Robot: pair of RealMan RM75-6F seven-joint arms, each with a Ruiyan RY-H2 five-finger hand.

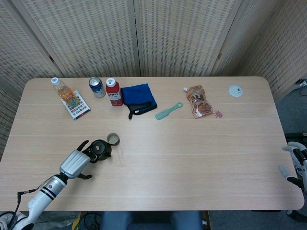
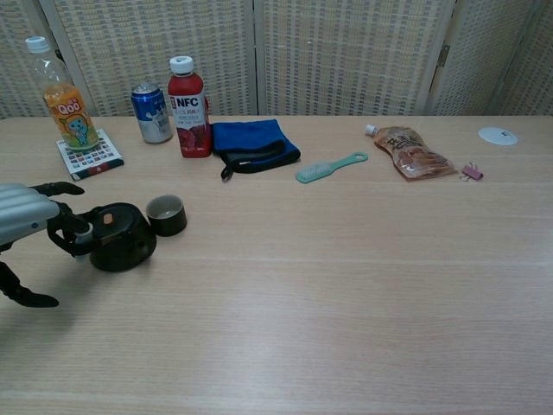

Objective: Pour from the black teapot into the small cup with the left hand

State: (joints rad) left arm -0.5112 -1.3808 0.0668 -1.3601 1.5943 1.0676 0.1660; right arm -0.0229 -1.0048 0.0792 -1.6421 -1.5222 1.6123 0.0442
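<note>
Chest view, left hand (image 2: 26, 220) at the tabletop's (image 2: 346, 277) left edge, fingers (image 2: 65, 226) curled around the handle of the black teapot (image 2: 121, 235), teapot upright on the tabletop, small cup (image 2: 166, 214) just beside it, right hand (image 1: 296, 163) off the far right edge, fingers loosely apart, holding nothing.

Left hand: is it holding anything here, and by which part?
The left hand has its fingers curled through the black teapot's handle; the teapot stands unlifted on the table.

right hand (image 1: 296, 165) half off frame edge
</note>
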